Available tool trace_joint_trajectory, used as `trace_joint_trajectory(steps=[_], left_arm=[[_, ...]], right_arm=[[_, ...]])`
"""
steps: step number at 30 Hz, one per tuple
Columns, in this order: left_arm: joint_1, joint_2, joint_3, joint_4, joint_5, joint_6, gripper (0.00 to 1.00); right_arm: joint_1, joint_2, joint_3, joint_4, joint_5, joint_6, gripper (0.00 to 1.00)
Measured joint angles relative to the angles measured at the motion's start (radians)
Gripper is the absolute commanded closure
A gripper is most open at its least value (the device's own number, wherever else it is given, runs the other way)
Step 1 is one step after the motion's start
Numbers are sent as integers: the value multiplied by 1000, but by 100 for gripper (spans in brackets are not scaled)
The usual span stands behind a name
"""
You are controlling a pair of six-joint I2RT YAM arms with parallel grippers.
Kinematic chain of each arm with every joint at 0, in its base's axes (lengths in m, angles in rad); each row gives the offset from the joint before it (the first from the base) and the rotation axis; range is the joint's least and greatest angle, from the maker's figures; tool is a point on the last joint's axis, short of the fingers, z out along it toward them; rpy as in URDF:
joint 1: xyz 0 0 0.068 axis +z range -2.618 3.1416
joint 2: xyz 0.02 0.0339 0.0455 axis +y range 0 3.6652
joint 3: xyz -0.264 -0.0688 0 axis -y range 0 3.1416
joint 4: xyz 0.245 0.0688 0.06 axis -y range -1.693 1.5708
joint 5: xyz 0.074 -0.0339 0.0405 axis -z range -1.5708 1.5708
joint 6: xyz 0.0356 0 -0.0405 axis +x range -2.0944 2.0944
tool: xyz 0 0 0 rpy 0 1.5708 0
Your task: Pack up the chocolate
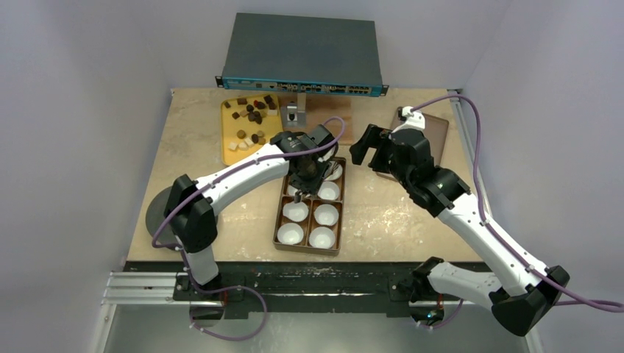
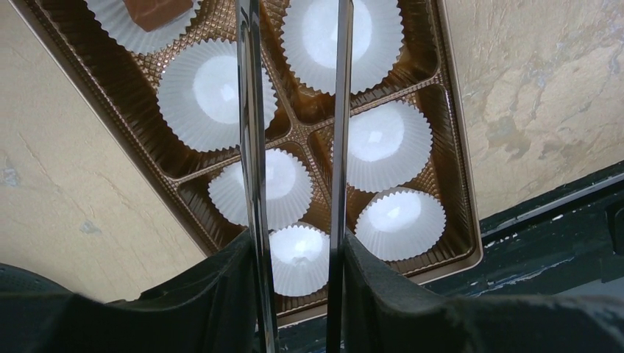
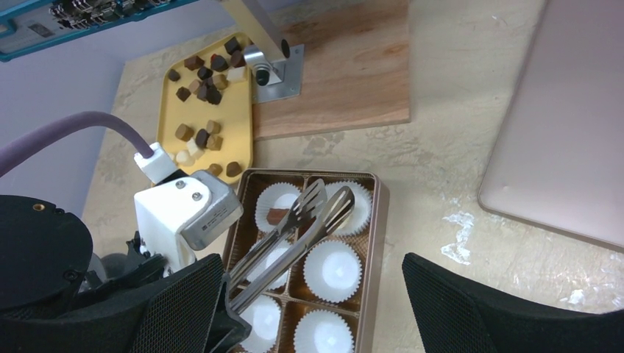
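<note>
The left hand (image 2: 298,265) is clamping a pair of metal tongs (image 3: 309,220) by the handles, and the 2 blades are standing apart with nothing between them. They are hanging over the brown box (image 3: 379,220), which is sitting on the table (image 1: 397,220) lined with white paper cups (image 2: 383,143).

The top view is hiding the far end of the box under the left arm. The right wrist view is showing 1 brown chocolate piece (image 3: 277,215) resting in the far-left cup, just beside the tong tips. The left wrist view is catching only its edge at 11 o'clock.

The rest of the chocolate (image 3: 202,136) is lying scattered on the yellow tray (image 3: 168,110), at 11 o'clock from the box.

The right hand (image 1: 364,147) is hovering wide open and empty at 2 o'clock from the box, over the edge of the flat lid (image 3: 559,132).
</note>
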Motion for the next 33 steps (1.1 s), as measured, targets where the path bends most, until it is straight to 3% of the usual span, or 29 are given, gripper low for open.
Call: trace_joint_trajectory(steps=[11, 18, 33], left_arm=[[0, -14, 2, -4, -23, 2, 64], [20, -122, 2, -29, -46, 2, 64], [259, -339, -134, -49, -67, 17, 64]], right_arm=[[0, 0, 0, -2, 0, 0, 11], [0, 0, 0, -3, 0, 0, 11], [0, 1, 0, -3, -2, -2, 11]])
